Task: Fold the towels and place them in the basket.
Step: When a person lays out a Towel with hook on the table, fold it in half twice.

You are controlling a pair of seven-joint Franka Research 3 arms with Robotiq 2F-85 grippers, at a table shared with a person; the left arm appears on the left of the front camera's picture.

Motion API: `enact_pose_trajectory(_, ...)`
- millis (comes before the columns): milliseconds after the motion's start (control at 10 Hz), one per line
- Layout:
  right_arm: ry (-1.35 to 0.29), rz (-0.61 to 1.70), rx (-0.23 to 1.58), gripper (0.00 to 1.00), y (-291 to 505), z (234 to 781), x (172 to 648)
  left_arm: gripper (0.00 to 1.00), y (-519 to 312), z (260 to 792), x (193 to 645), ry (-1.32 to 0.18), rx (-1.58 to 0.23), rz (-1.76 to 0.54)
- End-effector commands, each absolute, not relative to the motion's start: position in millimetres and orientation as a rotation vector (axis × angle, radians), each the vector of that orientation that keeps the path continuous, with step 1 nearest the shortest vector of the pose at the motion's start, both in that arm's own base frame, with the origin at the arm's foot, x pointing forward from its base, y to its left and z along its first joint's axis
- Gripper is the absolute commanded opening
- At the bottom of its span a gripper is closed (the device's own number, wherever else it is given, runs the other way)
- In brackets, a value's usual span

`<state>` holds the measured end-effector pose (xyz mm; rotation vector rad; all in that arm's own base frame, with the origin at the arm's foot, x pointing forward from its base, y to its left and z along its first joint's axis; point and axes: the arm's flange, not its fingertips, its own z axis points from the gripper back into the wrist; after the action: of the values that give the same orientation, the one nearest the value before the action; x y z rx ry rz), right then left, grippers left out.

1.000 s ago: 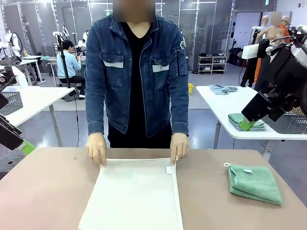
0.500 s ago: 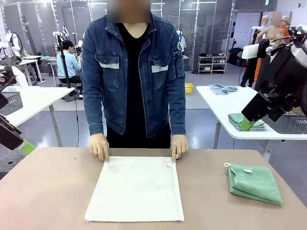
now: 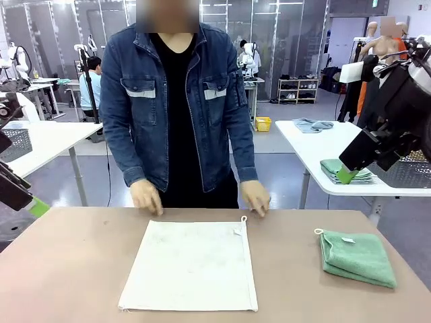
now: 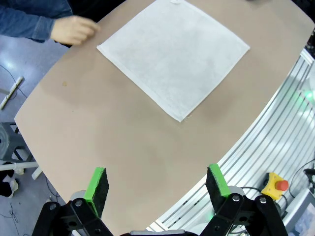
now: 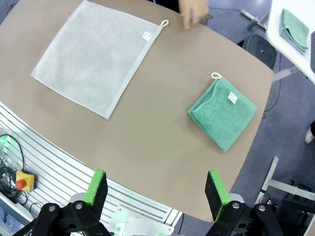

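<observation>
The cream towel (image 3: 192,266) is found spread flat on the counter (image 3: 67,269), with a folded green towel (image 3: 357,258) lying well apart to its right and the person's hands (image 3: 256,197) just beyond its far edge. The left jaws and the right jaws are held wide and empty, clear of it. Its near corners are best pinched at once and carried squarely onto the far ones.

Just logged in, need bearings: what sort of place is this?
Probably a robotics lab or workshop hall: an emergency-stop button by the aluminium frame, more white worktables around, glass partitions behind.
</observation>
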<state>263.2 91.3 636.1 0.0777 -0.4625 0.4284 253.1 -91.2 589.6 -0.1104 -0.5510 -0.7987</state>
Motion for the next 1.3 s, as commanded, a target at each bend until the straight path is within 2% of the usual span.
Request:
enact_pose_trajectory(0,-0.457,0.42,0.069,1.0,90.3,638.2,265.2,1.0,-90.0,589.3,255.2,-0.554,-0.092,-0.796)
enact_pose_trajectory(1200,-0.457,0.42,0.069,1.0,90.3,638.2,265.2,1.0,-90.0,589.3,255.2,-0.554,-0.092,-0.796)
